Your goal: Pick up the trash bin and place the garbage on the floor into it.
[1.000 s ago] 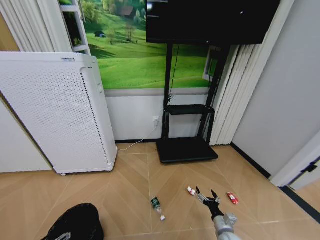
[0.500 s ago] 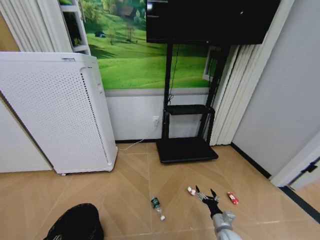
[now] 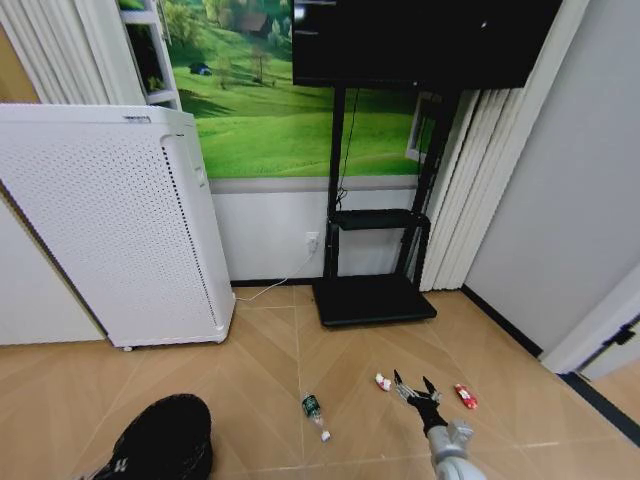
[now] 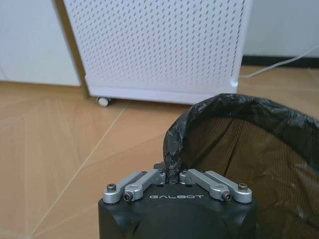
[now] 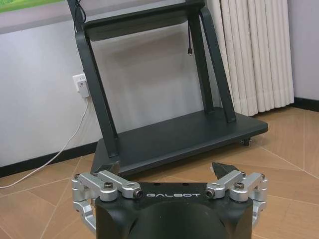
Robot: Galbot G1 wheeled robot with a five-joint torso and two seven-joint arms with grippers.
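The black mesh trash bin point(image 3: 163, 440), lined with a black bag, hangs at the lower left of the head view. My left gripper point(image 4: 172, 175) is shut on the trash bin point(image 4: 239, 139) at its left rim. On the parquet floor point(image 3: 250, 360) lie a clear bottle point(image 3: 314, 411) with a green label, a white-red wrapper point(image 3: 383, 381) and a small red packet point(image 3: 465, 396). My right gripper point(image 3: 414, 386) hangs open low over the floor, between the wrapper and the red packet. Its fingers point(image 5: 225, 172) hold nothing.
A tall white perforated cabinet point(image 3: 110, 220) on casters stands at the left against the wall. A black TV stand point(image 3: 372, 295) with a flat base sits ahead by the wall, a white cable beside it. Pleated curtains point(image 3: 465, 190) hang at the right.
The trash bin has risen and moved a little to the right in my left gripper. My right gripper has barely moved.
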